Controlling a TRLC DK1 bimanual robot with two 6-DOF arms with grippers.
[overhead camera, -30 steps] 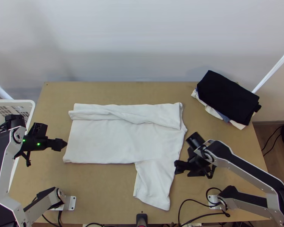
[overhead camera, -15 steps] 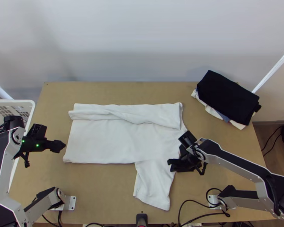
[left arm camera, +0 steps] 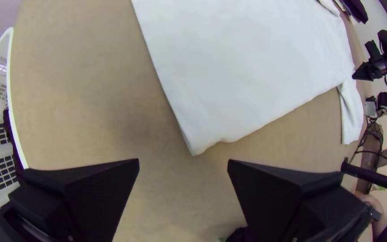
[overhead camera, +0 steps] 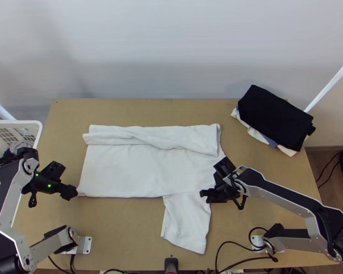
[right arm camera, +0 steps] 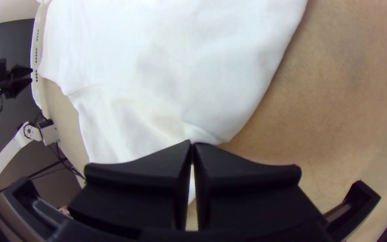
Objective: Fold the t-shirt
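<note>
The white t-shirt (overhead camera: 144, 171) lies spread across the middle of the counter (overhead camera: 125, 233), its strip toward the far edge folded over and one sleeve (overhead camera: 187, 226) pointing to the near edge. The right end effector (right arm camera: 192, 141) is closed on cloth where that sleeve meets the body; the left end effector (left arm camera: 183, 160) stands apart, just beside the corner (left arm camera: 198, 142) nearest the counter's left edge. The step looks like folding the near side over. To do it well, lower the left one until its fingers straddle that corner, pinch both layers if there are two, then lift both sides evenly with light tension and lay the cloth toward the far edge, keeping the trailing sleeve flat. Counted: one t-shirt, two end effectors, one basket (overhead camera: 27, 122) by the left edge, and one pile of folded cloths (overhead camera: 274, 118) at the far right corner.
</note>
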